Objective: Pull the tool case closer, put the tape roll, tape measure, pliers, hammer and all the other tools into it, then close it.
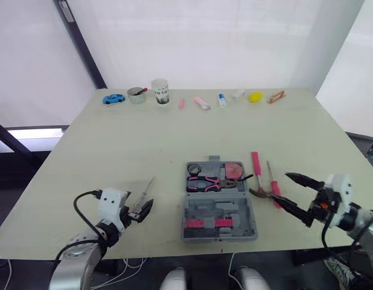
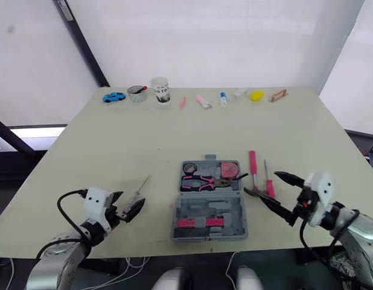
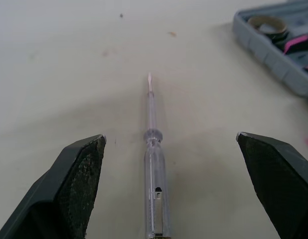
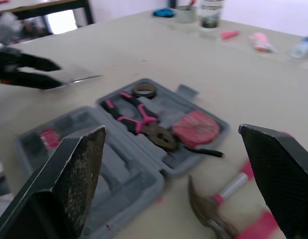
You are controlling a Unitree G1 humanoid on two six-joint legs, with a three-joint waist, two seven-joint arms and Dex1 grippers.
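Note:
The grey tool case (image 1: 235, 209) lies open near the table's front edge. Its upper half holds the tape roll (image 1: 194, 168), the pink-handled pliers (image 1: 204, 183) and the pink tape measure (image 1: 235, 170). Just right of the case lie the hammer (image 1: 255, 166) and a pink screwdriver (image 1: 273, 184). My right gripper (image 1: 280, 188) hovers open beside them, nothing between its fingers. A clear-handled screwdriver (image 3: 154, 164) rests on the table left of the case. My left gripper (image 3: 170, 138) is open, with one finger on each side of its handle.
Along the table's far edge stand a blue toy car (image 1: 113, 98), a tin (image 1: 137, 95), a white cup (image 1: 160, 90), small pink items, a yellow object (image 1: 255, 96) and a brown piece (image 1: 275, 96). The table's front edge runs just below the case.

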